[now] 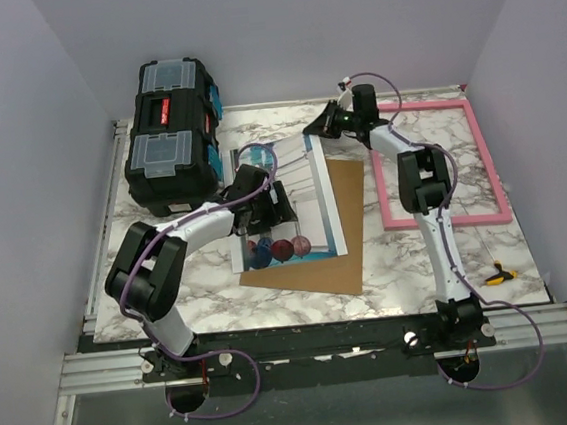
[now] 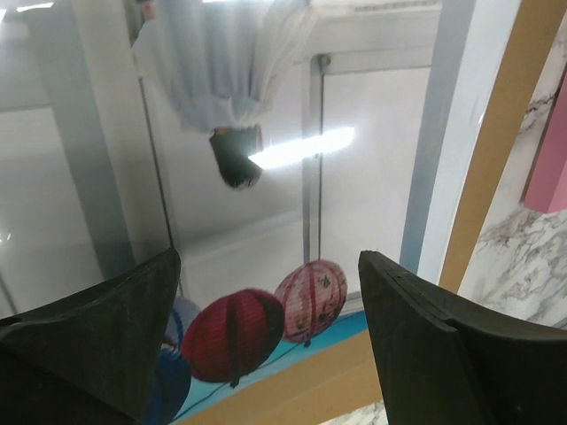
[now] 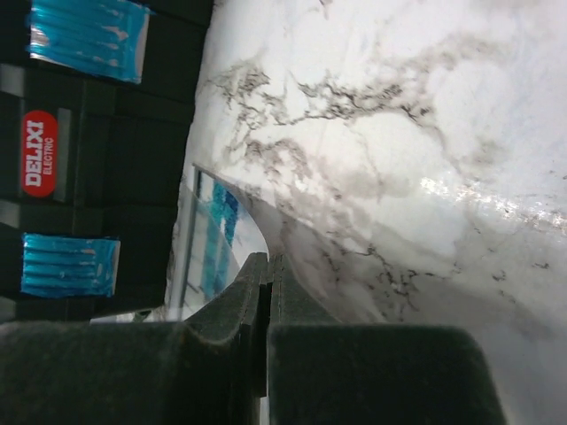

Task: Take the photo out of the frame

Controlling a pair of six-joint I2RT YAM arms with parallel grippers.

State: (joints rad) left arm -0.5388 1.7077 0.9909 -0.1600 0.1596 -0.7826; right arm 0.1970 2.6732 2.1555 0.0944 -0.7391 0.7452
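Glossy paper, the photo [image 1: 315, 205] looks light and floppy; we'd pinch its far-edge margin, left jaws wide, right jaws closed.

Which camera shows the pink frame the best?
The top camera. It shows nearly the whole frame lying flat. The left wrist camera catches only a pink bit of it at its right edge. The right wrist camera shows none of it.

Left end effector [image 2: 268, 266] spread wide, right end effector [image 3: 267, 270] closed.
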